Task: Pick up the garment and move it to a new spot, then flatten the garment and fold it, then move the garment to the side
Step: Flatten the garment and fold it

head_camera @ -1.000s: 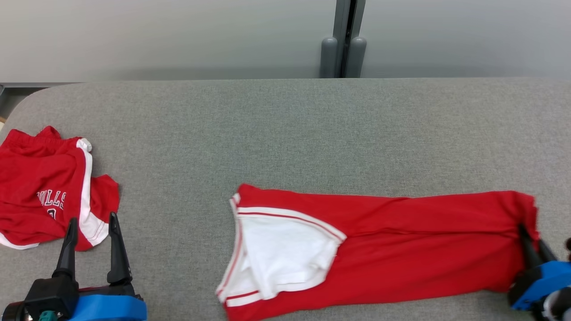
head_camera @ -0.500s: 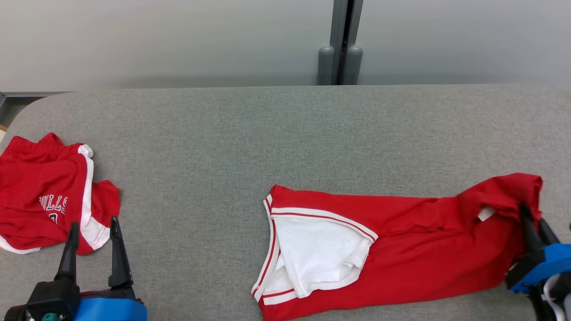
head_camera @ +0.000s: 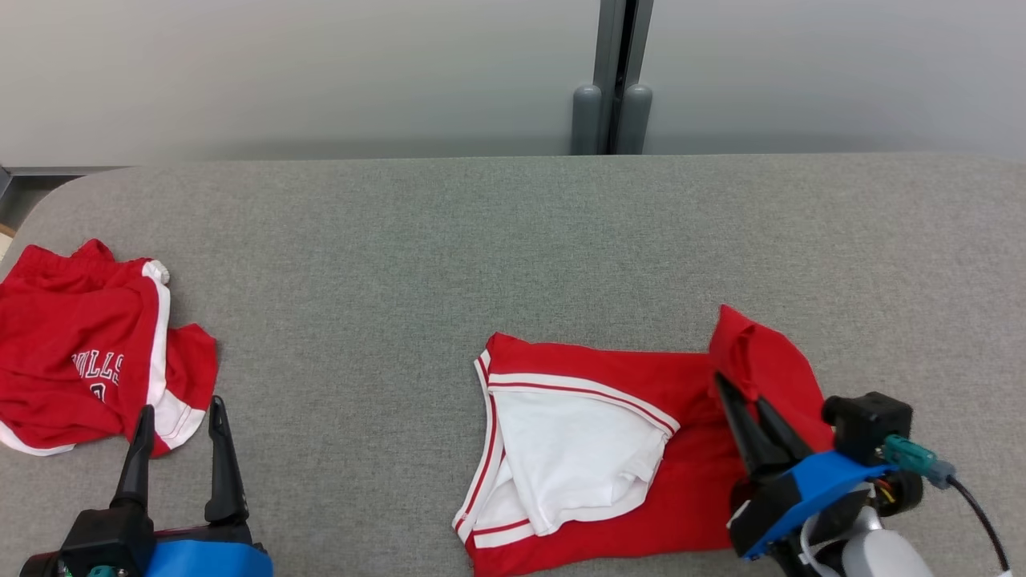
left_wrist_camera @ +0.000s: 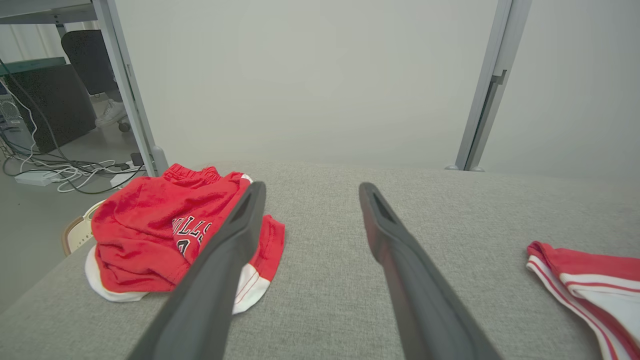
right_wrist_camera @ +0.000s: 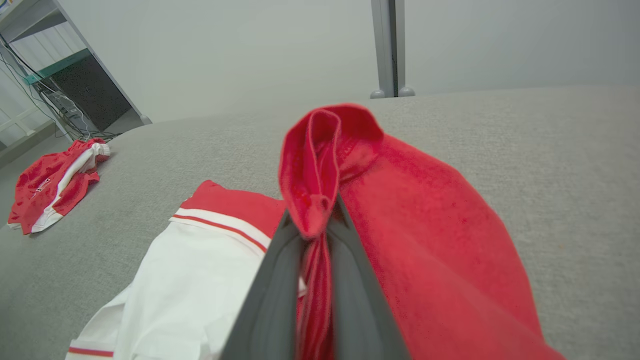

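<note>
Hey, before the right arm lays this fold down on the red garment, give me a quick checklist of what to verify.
1. Right gripper shut on the red garment, at its end: ok.
2. Held end raised over the rest: ok.
3. Left gripper open and empty: ok.
4. Left gripper clear of the second red garment: cannot tell; they overlap in the head view.
5. White panel flat: not ok, rumpled.
6. Near edge on the table: cannot tell, cut off.

Bare table (head_camera: 361,280) centre, shorts (head_camera: 80,344) left, garment (head_camera: 641,381) right
</note>
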Available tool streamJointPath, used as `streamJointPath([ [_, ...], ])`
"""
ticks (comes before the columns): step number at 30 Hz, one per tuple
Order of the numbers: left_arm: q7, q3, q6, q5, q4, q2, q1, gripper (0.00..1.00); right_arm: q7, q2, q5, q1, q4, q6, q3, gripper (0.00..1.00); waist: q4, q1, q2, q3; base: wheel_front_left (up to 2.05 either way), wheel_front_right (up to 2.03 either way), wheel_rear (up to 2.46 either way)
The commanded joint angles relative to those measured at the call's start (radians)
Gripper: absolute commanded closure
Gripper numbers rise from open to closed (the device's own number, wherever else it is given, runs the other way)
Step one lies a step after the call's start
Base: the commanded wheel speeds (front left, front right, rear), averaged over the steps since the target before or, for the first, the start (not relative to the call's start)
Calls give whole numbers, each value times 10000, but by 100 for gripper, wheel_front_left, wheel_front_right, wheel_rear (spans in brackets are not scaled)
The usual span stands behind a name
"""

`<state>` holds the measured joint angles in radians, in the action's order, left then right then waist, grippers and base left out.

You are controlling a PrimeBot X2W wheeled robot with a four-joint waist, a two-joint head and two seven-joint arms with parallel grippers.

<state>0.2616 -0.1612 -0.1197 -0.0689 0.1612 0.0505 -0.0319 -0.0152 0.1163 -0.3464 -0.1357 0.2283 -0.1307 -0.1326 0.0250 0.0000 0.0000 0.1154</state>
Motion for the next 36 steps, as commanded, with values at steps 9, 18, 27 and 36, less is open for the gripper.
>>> streamJointPath([
  [9, 46, 220, -33, 33, 86, 1, 394, 0, -4, -582, -330, -730, 144, -2, -1914, 100, 227, 0, 0, 214, 0, 0, 0],
  [18, 46, 377, -64, -44, 191, 1, 631, 0, -631, -654, -1537, -1695, 1190, -4, -3566, 100, 490, 0, 0, 384, 0, 0, 0],
  [27, 46, 406, -73, -42, 214, 1, 733, 0, -1356, -656, -2377, -2545, 2646, -4, -4535, 0, 613, 0, 0, 521, 0, 0, 0],
  [36, 46, 483, 69, -81, 176, 1, 572, 0, -2352, -649, -1659, -2952, 3216, -2, -3742, 0, 260, 0, 0, 366, 0, 0, 0],
])
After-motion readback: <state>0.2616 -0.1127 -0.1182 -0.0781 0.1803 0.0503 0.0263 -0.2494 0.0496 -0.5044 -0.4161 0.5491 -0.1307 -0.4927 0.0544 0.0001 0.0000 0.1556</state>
